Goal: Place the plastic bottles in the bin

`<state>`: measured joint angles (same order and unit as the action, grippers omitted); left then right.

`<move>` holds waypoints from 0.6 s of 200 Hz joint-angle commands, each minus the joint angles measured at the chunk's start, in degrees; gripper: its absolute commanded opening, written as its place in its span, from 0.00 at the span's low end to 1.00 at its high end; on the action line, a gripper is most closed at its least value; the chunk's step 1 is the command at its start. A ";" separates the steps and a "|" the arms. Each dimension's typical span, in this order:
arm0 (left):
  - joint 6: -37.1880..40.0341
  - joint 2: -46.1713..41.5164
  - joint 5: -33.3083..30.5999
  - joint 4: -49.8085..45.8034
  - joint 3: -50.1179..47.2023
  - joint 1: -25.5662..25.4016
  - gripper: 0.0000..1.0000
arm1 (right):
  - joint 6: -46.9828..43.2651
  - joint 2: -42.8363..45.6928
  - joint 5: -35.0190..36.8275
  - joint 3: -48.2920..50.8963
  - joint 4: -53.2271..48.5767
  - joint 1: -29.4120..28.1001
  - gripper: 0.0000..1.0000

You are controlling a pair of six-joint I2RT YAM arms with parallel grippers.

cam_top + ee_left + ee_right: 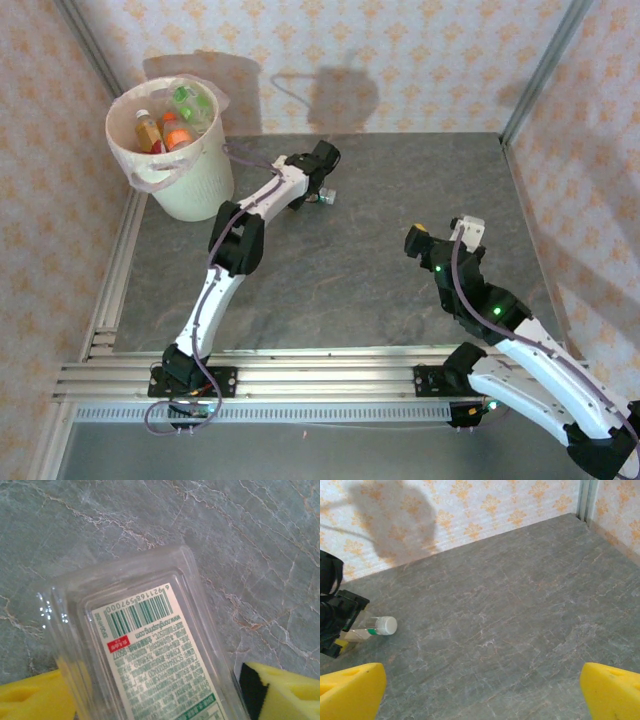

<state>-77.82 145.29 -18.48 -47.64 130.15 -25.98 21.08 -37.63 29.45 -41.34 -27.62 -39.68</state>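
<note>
Bottle (150, 650) inside left gripper (150, 692), grip unclear; left arm (235, 250) outstretched; right arm (500, 310) folded, right gripper (481, 680) spread.

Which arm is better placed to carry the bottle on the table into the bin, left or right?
Left. The jaws of the left arm stand on both sides of the clear bottle, near the bin. The jaws of the right arm hang open, far across the table.
</note>
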 commanded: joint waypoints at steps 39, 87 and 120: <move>10.56 -8.58 -1.90 6.02 -11.93 0.23 0.64 | 1.27 0.27 1.94 1.87 -0.14 0.20 0.99; 20.82 -17.18 0.02 14.51 -24.40 -0.02 0.59 | 0.52 -0.60 0.52 2.64 2.56 0.22 0.99; 30.34 -28.57 5.89 22.55 -37.55 -0.54 0.55 | -6.68 -0.29 -8.93 7.46 15.51 0.22 0.99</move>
<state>-57.01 126.37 -15.90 -32.08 99.42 -26.11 19.73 -38.06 26.89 -37.26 -22.22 -39.68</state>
